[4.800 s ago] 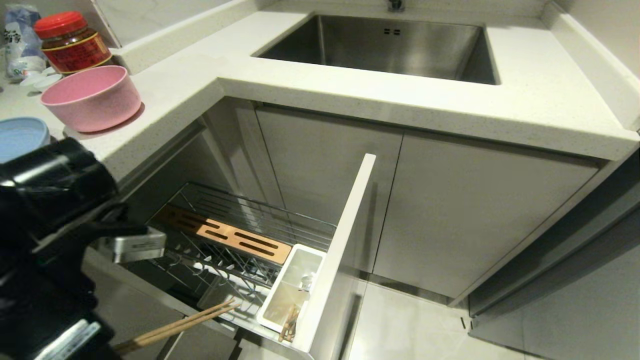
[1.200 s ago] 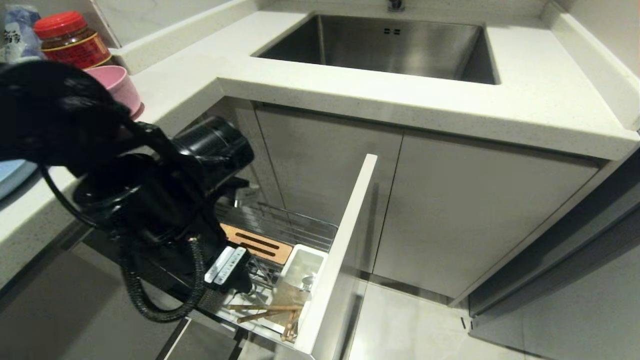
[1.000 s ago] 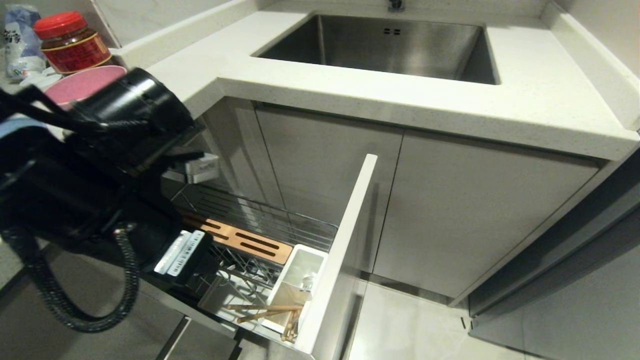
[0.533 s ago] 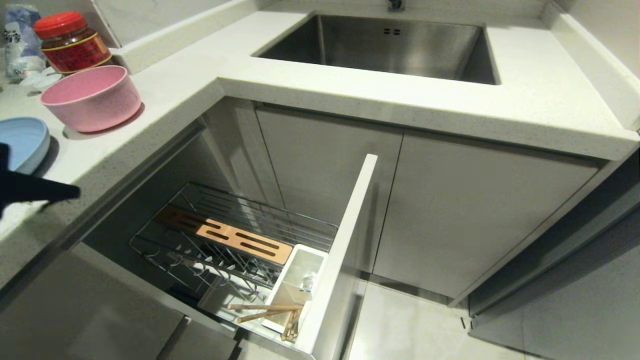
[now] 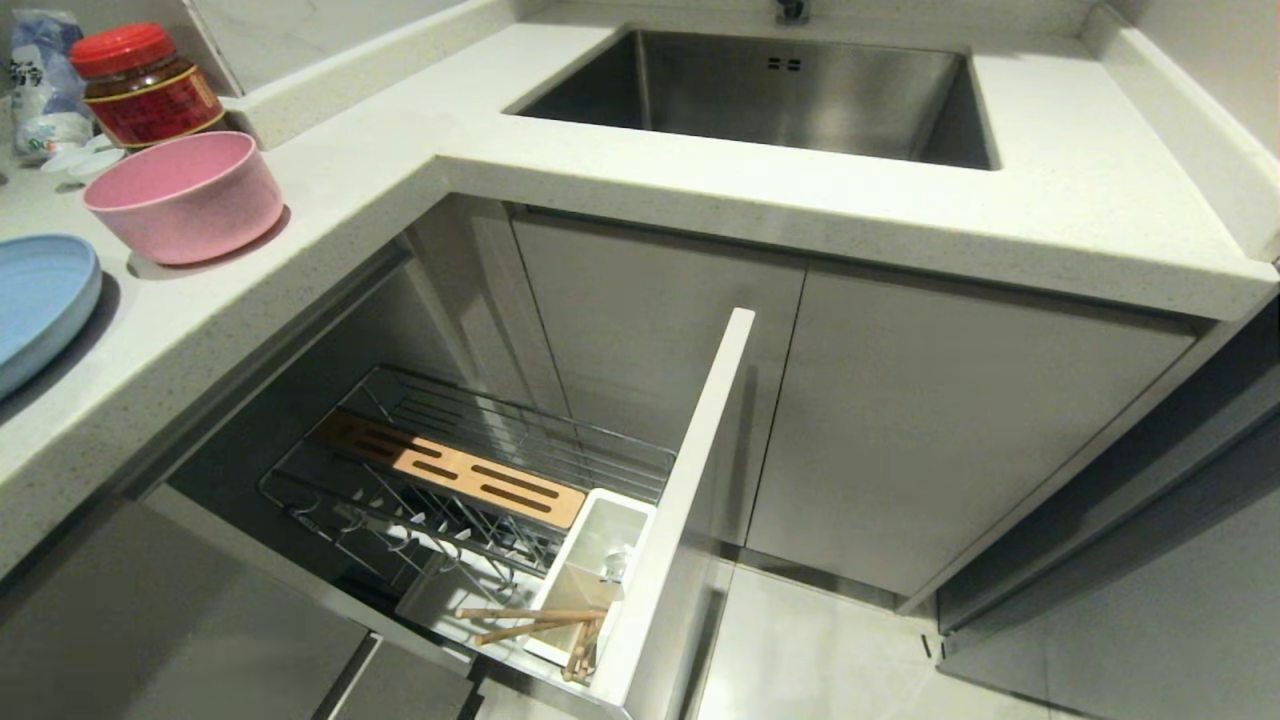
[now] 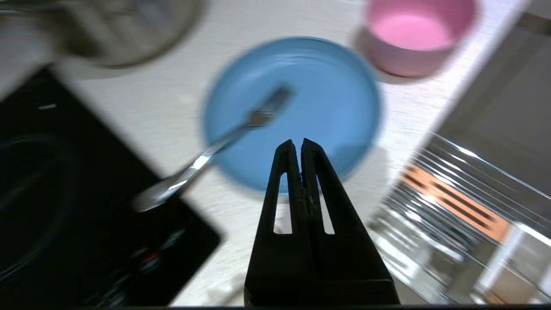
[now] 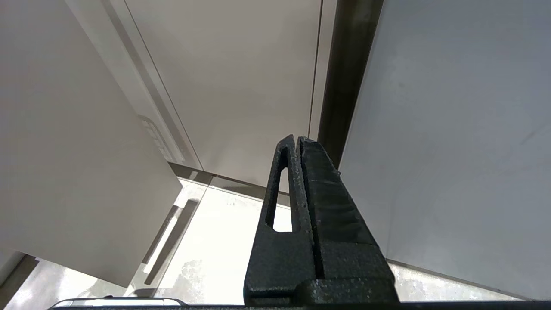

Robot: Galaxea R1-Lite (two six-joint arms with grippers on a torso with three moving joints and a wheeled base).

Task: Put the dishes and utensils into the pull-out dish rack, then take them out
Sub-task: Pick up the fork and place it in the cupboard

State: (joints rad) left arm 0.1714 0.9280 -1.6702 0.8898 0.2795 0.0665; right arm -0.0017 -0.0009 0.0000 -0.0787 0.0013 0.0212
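Observation:
The pull-out dish rack (image 5: pixel 470 480) stands open under the counter, and the wooden chopsticks (image 5: pixel 530 622) lie across its white utensil bin (image 5: pixel 590 560). On the counter at the left sit the pink bowl (image 5: pixel 185 195) and the light-blue plate (image 5: pixel 40 300). In the left wrist view the silver fork (image 6: pixel 215 148) lies with its tines on the blue plate (image 6: pixel 327 107), its handle reaching over the black cooktop. My left gripper (image 6: pixel 298 142) hovers above the plate's near rim, shut and empty, out of the head view. My right gripper (image 7: pixel 297 138) is shut and empty, parked by cabinet doors.
A steel sink (image 5: pixel 770 90) is set in the counter behind the rack. A red-lidded jar (image 5: pixel 140 85) and small white saucers (image 5: pixel 85 160) stand behind the bowl. A black cooktop (image 6: pixel 64 193) and a steel pot (image 6: pixel 125 30) lie beside the plate. The rack's white front panel (image 5: pixel 680 510) juts out.
My left arm has let go of the chopsticks at the utensil bin, shut its fingers, and swung up and left out of the head view to above the plate.

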